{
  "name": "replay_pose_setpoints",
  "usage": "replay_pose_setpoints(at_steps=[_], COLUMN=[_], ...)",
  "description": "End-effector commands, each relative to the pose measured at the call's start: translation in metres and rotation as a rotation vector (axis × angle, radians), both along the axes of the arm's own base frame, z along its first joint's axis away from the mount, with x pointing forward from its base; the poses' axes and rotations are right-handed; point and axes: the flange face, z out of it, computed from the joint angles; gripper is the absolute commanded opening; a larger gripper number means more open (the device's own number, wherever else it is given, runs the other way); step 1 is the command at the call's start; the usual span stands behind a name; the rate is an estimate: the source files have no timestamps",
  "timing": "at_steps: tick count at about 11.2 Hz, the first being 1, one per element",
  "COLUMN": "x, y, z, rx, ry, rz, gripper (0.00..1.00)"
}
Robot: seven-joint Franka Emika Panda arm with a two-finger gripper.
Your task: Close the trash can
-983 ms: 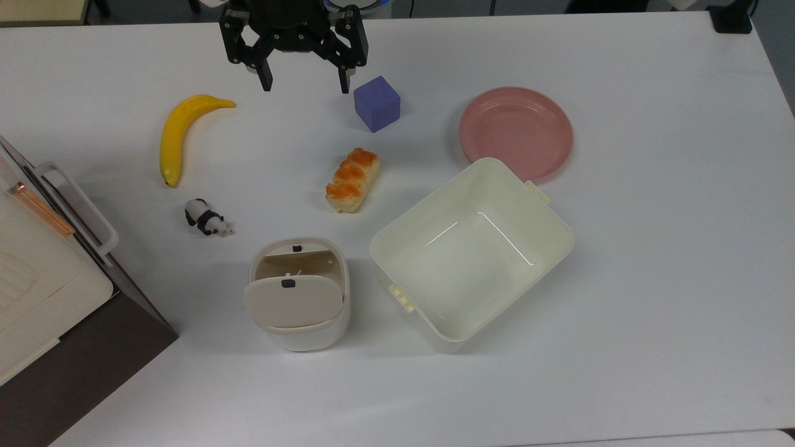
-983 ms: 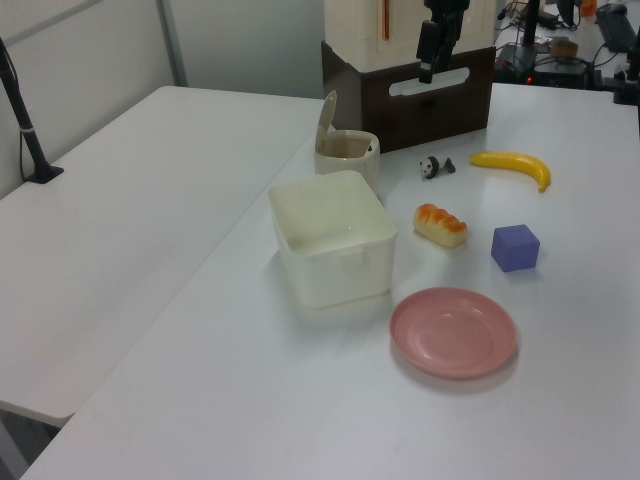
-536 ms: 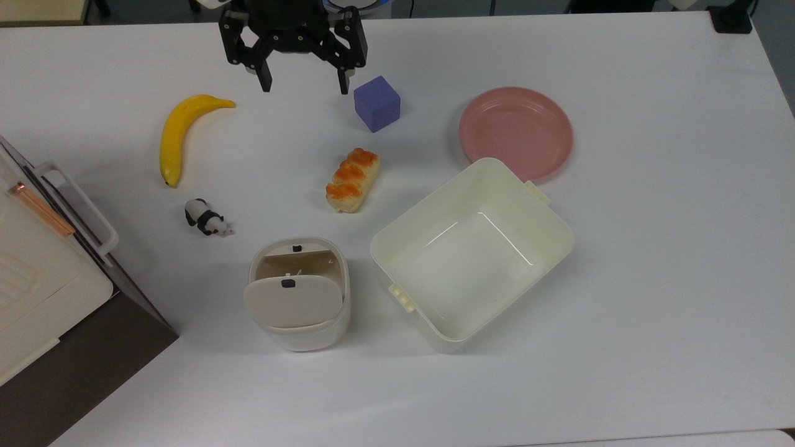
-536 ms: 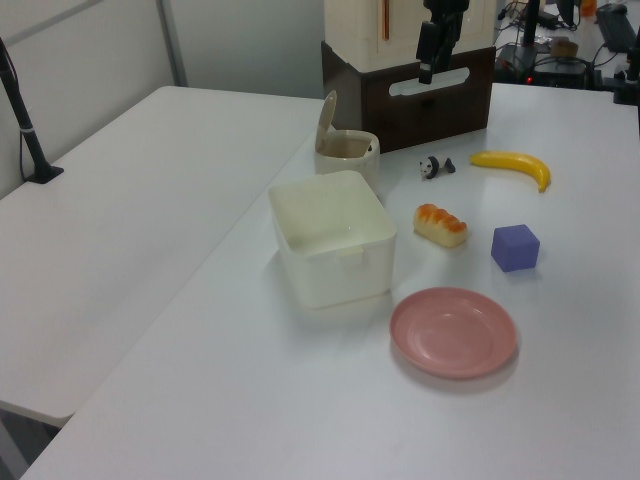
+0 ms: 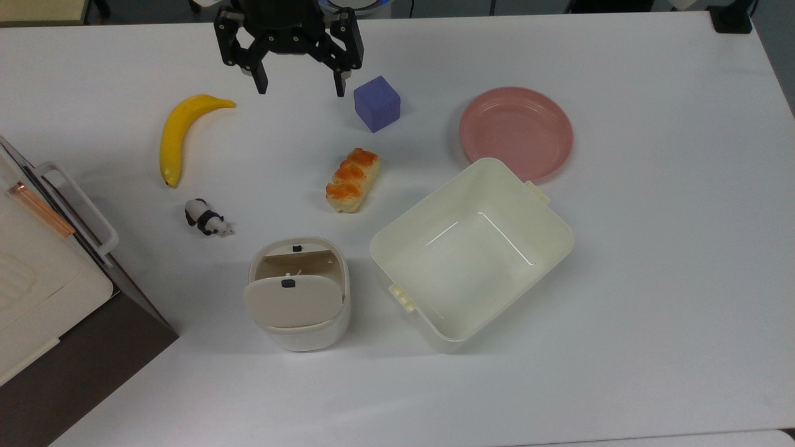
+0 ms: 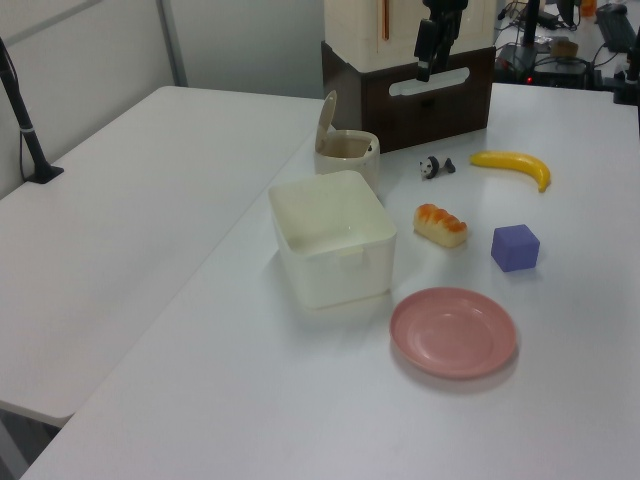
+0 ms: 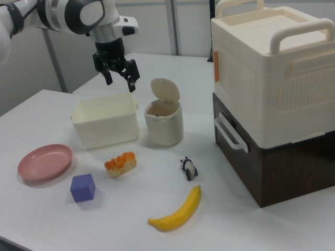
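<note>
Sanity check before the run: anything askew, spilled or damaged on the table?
Nothing spilled or damaged. The trash can stands with its lid raised, tan inside showing. The gripper hangs open, well apart from it. The tub sits turned at an angle to the table edges. The banana and panda toy lie loose.

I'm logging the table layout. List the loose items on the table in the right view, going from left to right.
Pink plate → purple cube → white tub → bread roll → trash can → banana → toy panda

no readable text, labels, brands or numbers on anything
</note>
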Motion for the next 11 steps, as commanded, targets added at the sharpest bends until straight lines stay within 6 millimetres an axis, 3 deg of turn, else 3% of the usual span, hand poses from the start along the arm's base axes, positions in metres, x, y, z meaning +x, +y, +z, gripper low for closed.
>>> replay_pose_setpoints(at_steps=[1, 11], x=[-0.0006, -0.0025], y=[0.0013, 0.0071], z=[0.0054, -0.0004], rx=[-0.013, -0.039], ry=[-0.016, 0.009], rz=[-0.013, 0.064], gripper=[1.00, 1.00])
